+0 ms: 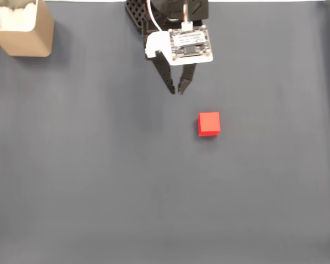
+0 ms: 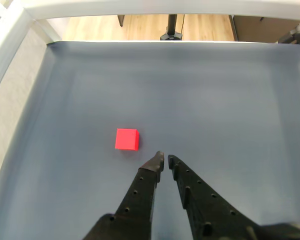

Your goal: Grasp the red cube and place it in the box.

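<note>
The red cube [image 1: 209, 124] lies on the dark grey mat near the middle of the fixed view; the wrist view has the red cube [image 2: 126, 139] left of and just beyond the fingertips. My gripper [image 1: 176, 90] hangs above the mat, up and to the left of the cube in the fixed view, apart from it. Its black fingers nearly meet at the tips and hold nothing; in the wrist view the gripper [image 2: 165, 159] points forward. The tan box [image 1: 23, 26] with a white inside stands at the top left corner of the fixed view.
The grey mat [image 1: 99, 181] covers the table. In the wrist view, a pale frame [image 2: 140, 7] borders the mat's far and left edges, with a wooden floor and a black stand [image 2: 172, 27] beyond.
</note>
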